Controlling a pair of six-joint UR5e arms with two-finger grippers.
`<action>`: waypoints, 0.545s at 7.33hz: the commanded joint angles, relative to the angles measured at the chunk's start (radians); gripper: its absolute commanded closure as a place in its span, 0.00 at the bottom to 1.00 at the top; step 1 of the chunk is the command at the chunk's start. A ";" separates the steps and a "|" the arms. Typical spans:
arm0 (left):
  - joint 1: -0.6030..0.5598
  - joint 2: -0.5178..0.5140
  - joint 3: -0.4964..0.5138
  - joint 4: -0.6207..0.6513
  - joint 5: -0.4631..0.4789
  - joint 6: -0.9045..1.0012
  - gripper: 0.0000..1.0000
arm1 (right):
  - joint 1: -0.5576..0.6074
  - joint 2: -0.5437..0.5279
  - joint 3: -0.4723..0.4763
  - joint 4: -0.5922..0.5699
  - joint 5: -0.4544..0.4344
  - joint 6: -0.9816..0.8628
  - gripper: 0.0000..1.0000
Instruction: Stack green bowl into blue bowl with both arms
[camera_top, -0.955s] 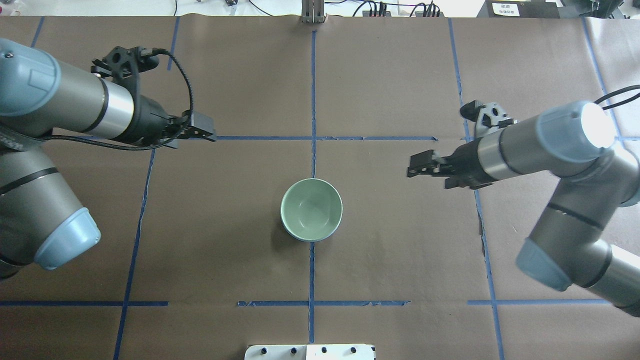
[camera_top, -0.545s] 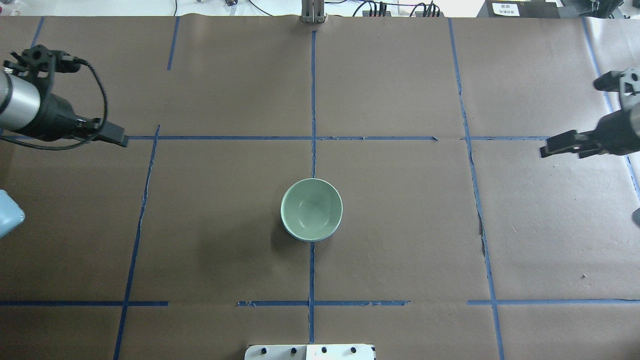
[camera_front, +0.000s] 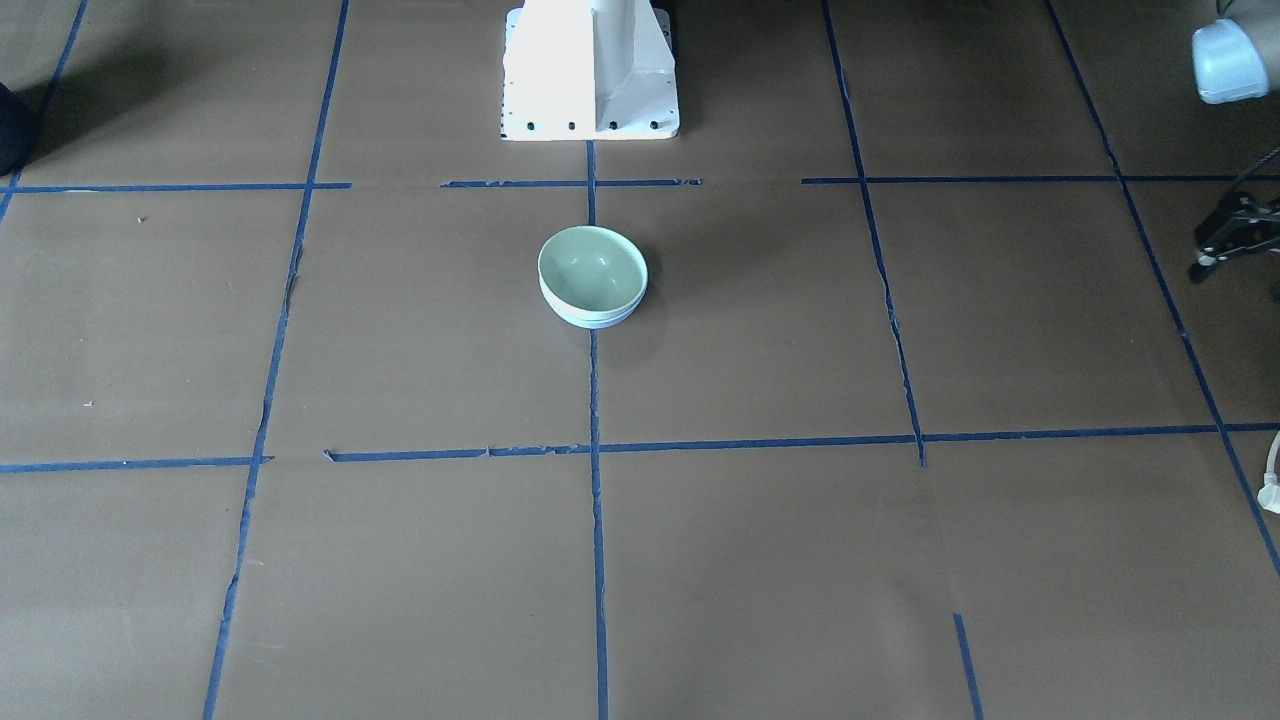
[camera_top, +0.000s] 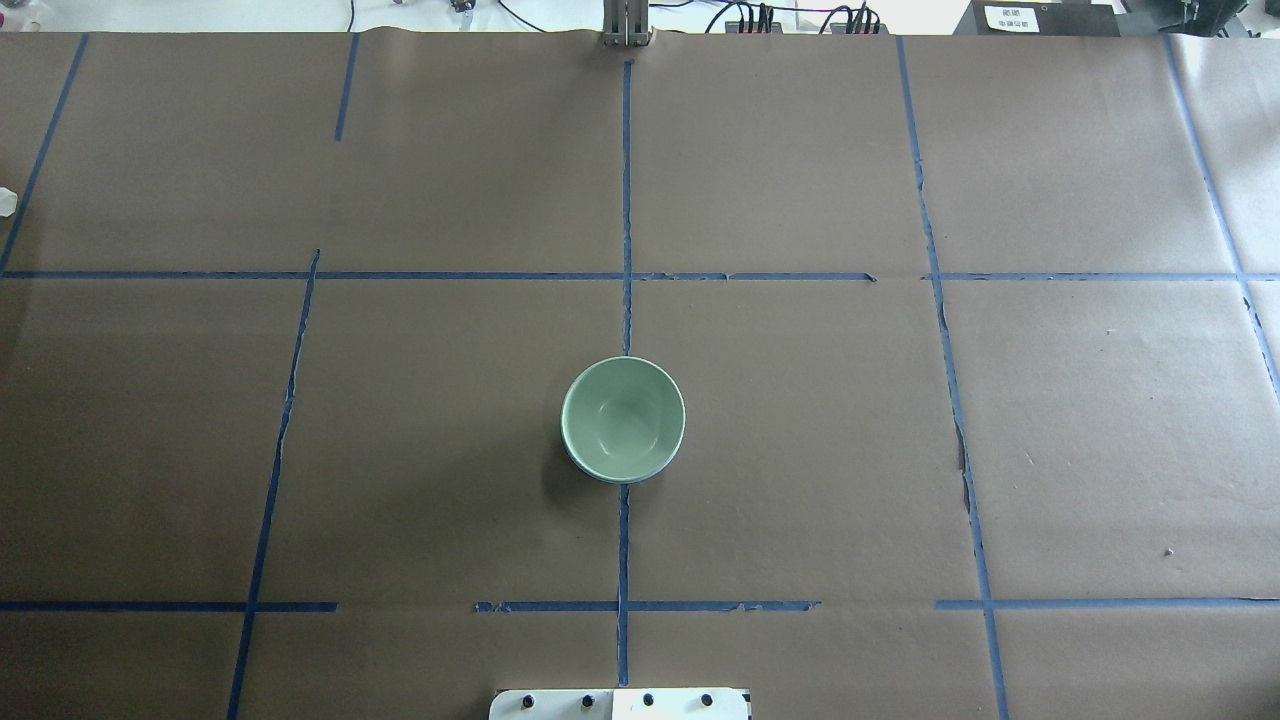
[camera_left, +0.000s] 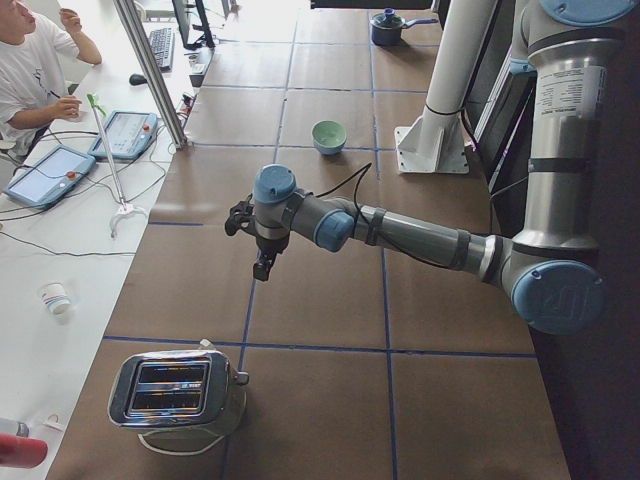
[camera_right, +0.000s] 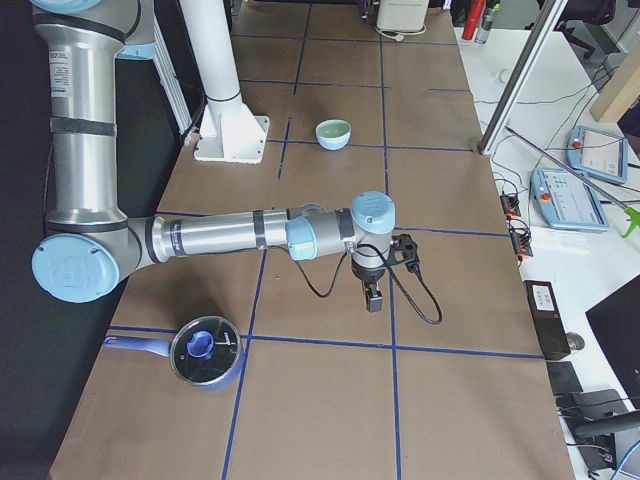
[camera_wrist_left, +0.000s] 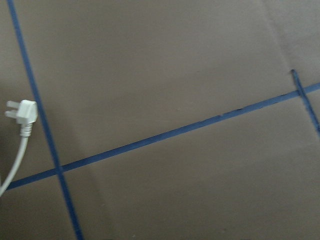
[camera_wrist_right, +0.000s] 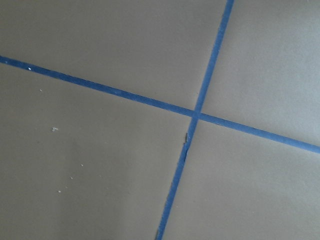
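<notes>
The green bowl (camera_top: 622, 418) sits nested inside the blue bowl (camera_front: 596, 318), upright with its opening upward. The pair stands at the centre of the table (camera_top: 800, 450), on the lengthwise tape line (camera_top: 622, 540), just ahead of the white pedestal base (camera_front: 590, 70). The green bowl's interior is bare. Both bowls are round, so no long axis applies.

The overhead view shows the blue bowl only as a thin sliver at the green bowl's near edge. The front-facing view shows its wall as a band under the green rim.

The side views show the grippers. The left gripper (camera_left: 262, 265) points down near a toaster (camera_left: 180, 390). The right gripper (camera_right: 373, 297) points down near a lidded saucepan (camera_right: 205, 352), whose contents cannot be made out. Neither gripper is seen gripping an object, and how far either is open cannot be told. The left wrist view shows a white plug (camera_wrist_left: 21, 112) lying on the paper
</notes>
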 joint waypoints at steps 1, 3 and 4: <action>-0.147 -0.010 0.063 0.237 -0.028 0.260 0.07 | 0.051 -0.008 -0.058 -0.044 0.022 -0.139 0.00; -0.147 -0.043 0.089 0.287 -0.030 0.122 0.00 | 0.051 -0.017 -0.052 -0.035 0.022 -0.130 0.00; -0.146 -0.066 0.105 0.295 -0.030 0.111 0.00 | 0.051 -0.019 -0.046 -0.036 0.022 -0.127 0.00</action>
